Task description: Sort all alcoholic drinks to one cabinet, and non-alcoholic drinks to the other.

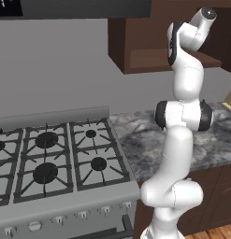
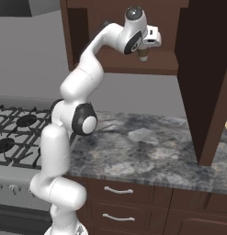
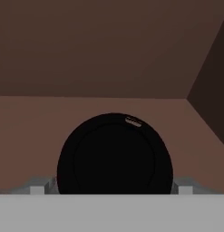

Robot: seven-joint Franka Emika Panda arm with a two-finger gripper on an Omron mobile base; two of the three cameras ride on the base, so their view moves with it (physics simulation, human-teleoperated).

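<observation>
Tan paper coffee cup [image 2: 143,54], dark lid [image 3: 114,154]: upper centre of right base view, standing on open cabinet's floor [image 2: 133,63]. Gripper [image 2: 143,48] directly above, fingers spread wide either side, gripping nothing; cup judged delivered, non-alcoholic side.

The white arm [image 2: 64,137] is seen rising from its base, bent at a dark elbow joint [image 2: 82,118] and extended upward and forward. The wrist [image 2: 133,27] is raised high, and the hand is turned downward. The gripper [image 2: 143,54] is pointed straight down from the wrist. In the hand view, the fingertips [image 3: 37,189] are seen spread wide to either side at the bottom edge, so the jaws are held open. In the left base view, the upper arm [image 1: 187,77] is seen standing nearly upright.
</observation>
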